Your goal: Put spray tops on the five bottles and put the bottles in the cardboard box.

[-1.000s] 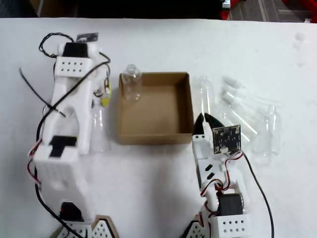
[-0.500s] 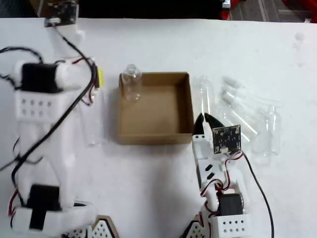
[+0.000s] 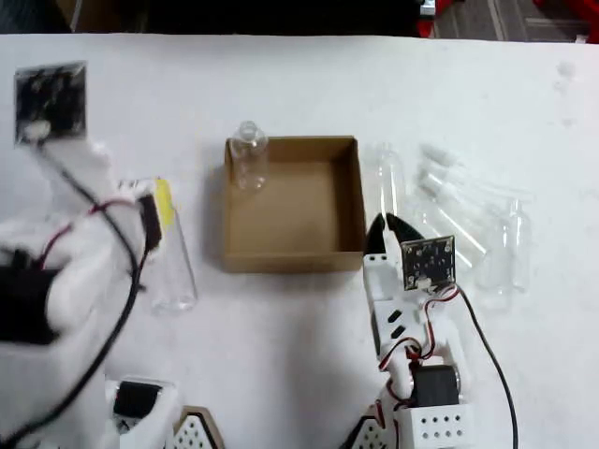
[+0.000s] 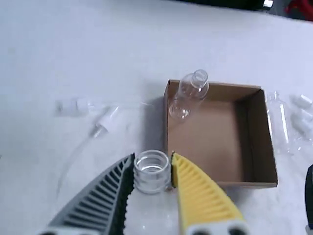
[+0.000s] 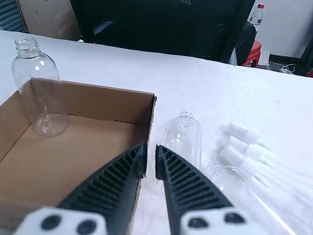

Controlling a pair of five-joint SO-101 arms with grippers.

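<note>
My left gripper (image 3: 154, 213) is shut on the neck of a clear, capless bottle (image 3: 174, 273), left of the cardboard box (image 3: 292, 260). The left wrist view shows the bottle's open neck (image 4: 152, 170) clamped between the grey and yellow fingers of the left gripper (image 4: 152, 164). Another capless bottle (image 3: 249, 155) stands in the box's far left corner (image 4: 189, 93) (image 5: 40, 88). My right gripper (image 3: 384, 224) (image 5: 150, 157) rests slightly open and empty by the box's right front corner. More clear bottles (image 3: 391, 178) (image 5: 185, 137) and spray tops (image 3: 449, 178) (image 5: 242, 142) lie right of the box (image 5: 98, 105).
A loose spray top with its tube (image 4: 100, 125) lies on the white table left of the box (image 4: 215, 147). A clear bottle (image 3: 505, 253) lies at the far right. Chairs and dark floor run beyond the table's far edge.
My left arm has lifted and swung back toward the front left, taking the clear bottle with it a little away from the box. The right arm has kept still.
</note>
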